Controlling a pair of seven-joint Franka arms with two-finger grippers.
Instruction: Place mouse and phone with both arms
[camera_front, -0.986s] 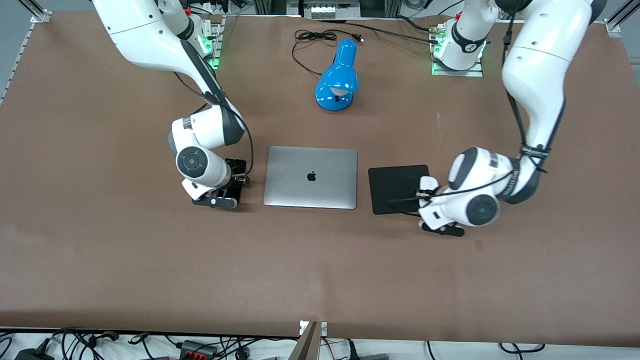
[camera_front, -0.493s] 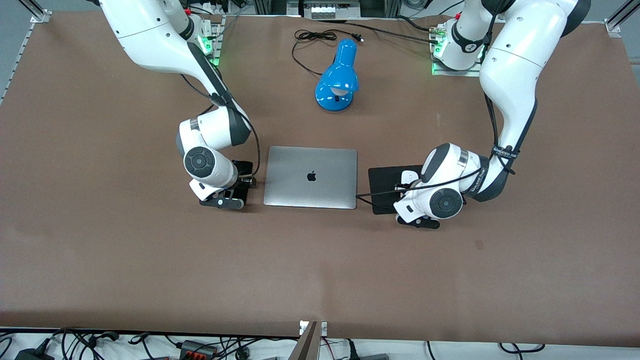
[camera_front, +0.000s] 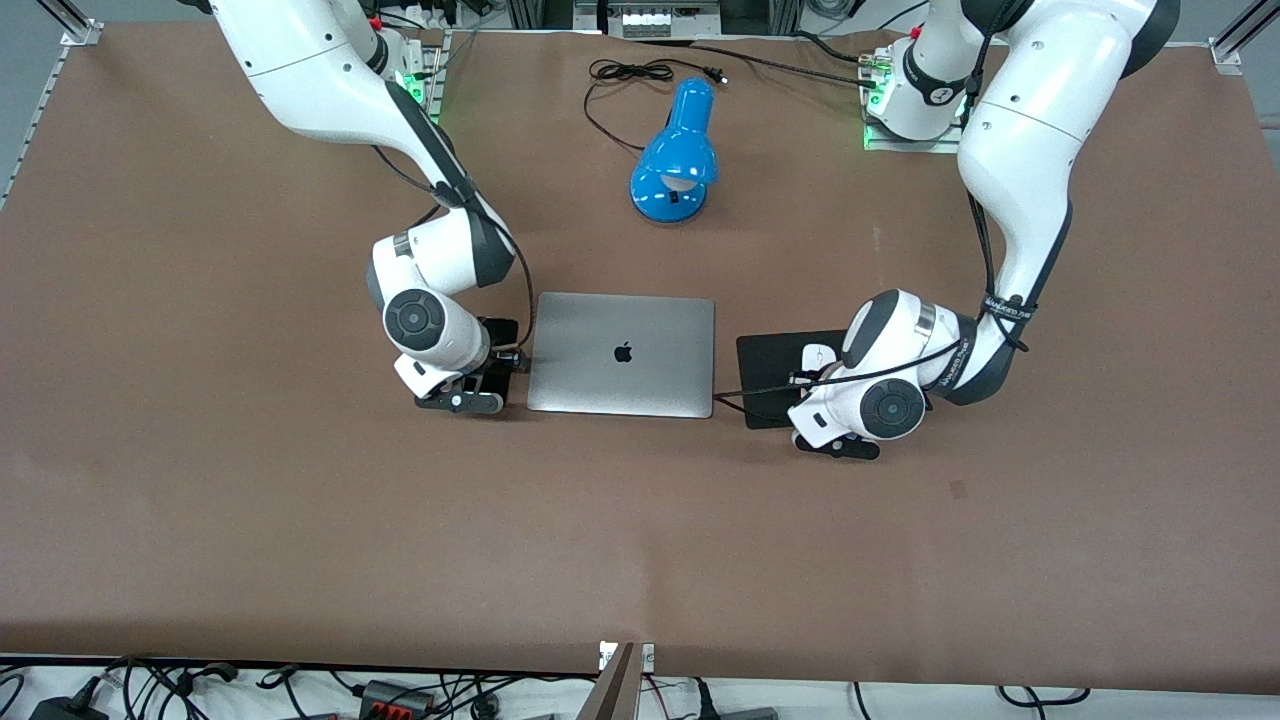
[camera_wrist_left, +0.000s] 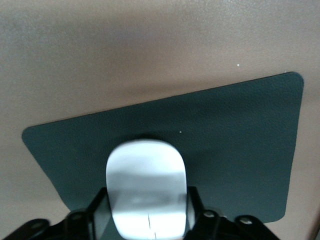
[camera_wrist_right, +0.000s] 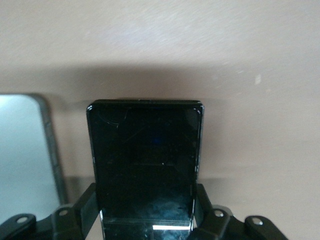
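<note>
The white mouse (camera_front: 818, 356) is held between the fingers of my left gripper (camera_front: 812, 372), low over the black mouse pad (camera_front: 775, 370). In the left wrist view the mouse (camera_wrist_left: 146, 185) fills the gap between the fingers (camera_wrist_left: 97, 210), with the pad (camera_wrist_left: 240, 145) under it. My right gripper (camera_front: 492, 365) is shut on the black phone (camera_front: 500, 332), low over the table right beside the laptop's edge toward the right arm's end. In the right wrist view the phone (camera_wrist_right: 145, 155) sticks out flat between the fingers (camera_wrist_right: 202, 205). I cannot tell whether either object touches down.
A closed silver laptop (camera_front: 622, 352) lies mid-table between the two grippers; its edge shows in the right wrist view (camera_wrist_right: 30, 150). A blue desk lamp (camera_front: 675, 160) with a black cord (camera_front: 625, 72) lies farther from the front camera than the laptop.
My left gripper carried the mouse from the pad's edge to over the pad, then held still. My right gripper moved the phone closer to the laptop.
</note>
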